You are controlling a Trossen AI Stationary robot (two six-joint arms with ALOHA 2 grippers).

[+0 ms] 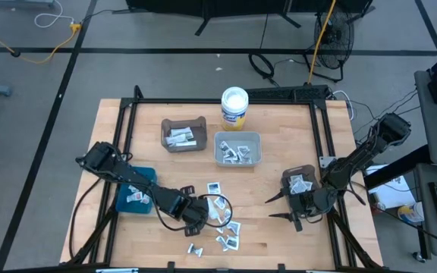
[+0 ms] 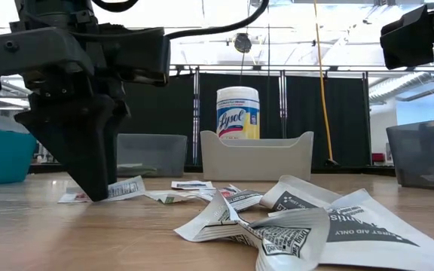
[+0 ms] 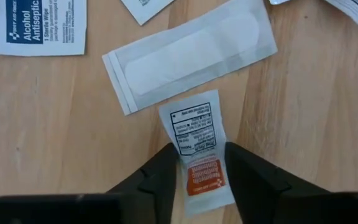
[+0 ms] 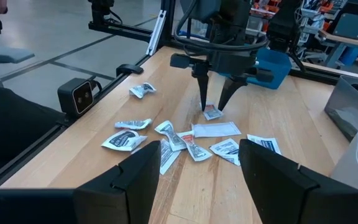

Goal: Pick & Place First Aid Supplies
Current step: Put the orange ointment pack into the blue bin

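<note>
As its fingers straddle a small orange-printed packet (image 3: 199, 155) on the table (image 1: 279, 227), the left gripper (image 3: 197, 171) stands half-open, not yet clamped.
The right gripper (image 4: 194, 165) waits open beside a dark bin (image 1: 290, 176).

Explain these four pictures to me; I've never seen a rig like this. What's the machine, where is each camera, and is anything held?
Two dark robot arms work at a wooden table. One camera looks straight down, one sits at table height, and one rides on each wrist. Small first aid packets lie loose near the front edge; bins and a white tub stand behind. The left gripper is down at the table, its fingers either side of a small orange-printed packet, with gaps showing, so not yet gripped. The right gripper waits open, over the table's right side, holding nothing.
</note>
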